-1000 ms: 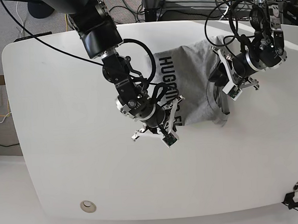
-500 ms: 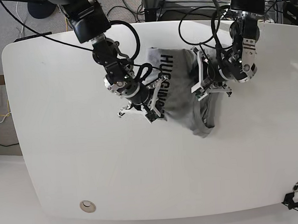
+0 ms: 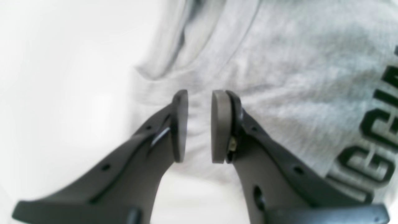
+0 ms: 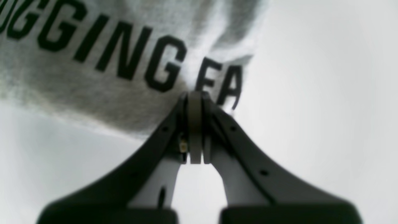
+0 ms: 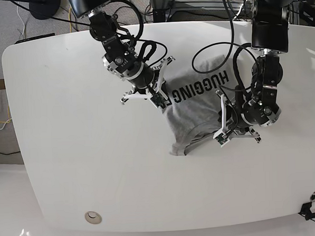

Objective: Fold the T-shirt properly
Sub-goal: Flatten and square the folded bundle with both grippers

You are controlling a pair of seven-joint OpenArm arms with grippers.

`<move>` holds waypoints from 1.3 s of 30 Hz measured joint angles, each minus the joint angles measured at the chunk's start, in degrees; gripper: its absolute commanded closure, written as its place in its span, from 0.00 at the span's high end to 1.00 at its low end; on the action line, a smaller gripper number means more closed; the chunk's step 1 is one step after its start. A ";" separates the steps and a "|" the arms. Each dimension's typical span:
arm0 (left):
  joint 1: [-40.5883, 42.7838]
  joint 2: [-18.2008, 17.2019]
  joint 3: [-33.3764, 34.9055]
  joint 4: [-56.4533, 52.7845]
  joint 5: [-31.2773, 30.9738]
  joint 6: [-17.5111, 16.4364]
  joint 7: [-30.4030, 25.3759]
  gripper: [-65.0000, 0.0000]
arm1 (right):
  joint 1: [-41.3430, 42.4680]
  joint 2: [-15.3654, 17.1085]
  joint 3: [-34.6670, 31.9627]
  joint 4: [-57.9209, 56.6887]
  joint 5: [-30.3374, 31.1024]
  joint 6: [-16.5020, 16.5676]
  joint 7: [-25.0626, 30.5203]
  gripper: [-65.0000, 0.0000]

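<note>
your left tool (image 3: 199,126) sits nearest the front of the bench (image 5: 97,169), on the right side of the base view. its pads (image 3: 220,124) stand apart with a narrow gap, and grey cloth shows behind that gap. you cannot tell from the wrist view whether the pads touch the cloth; nothing is pinched between them. in the base view this tool (image 5: 227,126) is just beside the shirt's (image 5: 199,110) right edge, near the crumpled lower hem.

the shirt lies bunched at the bench's middle, lettering side up, with black capitals running across its upper part. its lower left corner droops toward the front, and a fold opens there. the left wrist view shows a rolled fold (image 3: 174,46) of the shirt (image 3: 279,77) above the pads, with bare bench (image 3: 62,93) to their left.

farther back, your right tool (image 4: 195,102) is clamped tight on the shirt's (image 4: 93,77) edge, right at the letters "fa", with no gap between its pads. in the base view it (image 5: 159,94) grips the upper left corner of the cloth, at the end of the lettering.

you have wide bare bench (image 4: 326,109) to the left of the shirt and along the whole front. behind the shirt the bench's far edge is near, with cables and arm bases crowding it.
</note>
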 measured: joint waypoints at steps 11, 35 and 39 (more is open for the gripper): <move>18.03 -4.33 -8.44 19.28 0.55 0.02 0.20 0.17 | 13.25 -4.81 -0.46 -5.84 1.11 0.70 -2.27 0.00; 13.94 0.04 -10.23 0.81 0.79 0.31 -6.93 0.17 | 11.06 -1.22 0.02 -18.21 0.79 -0.39 9.42 0.00; 13.97 -0.04 -10.23 0.74 0.70 0.31 -6.93 0.17 | 11.13 -1.68 0.02 -18.21 0.76 -0.39 8.85 0.00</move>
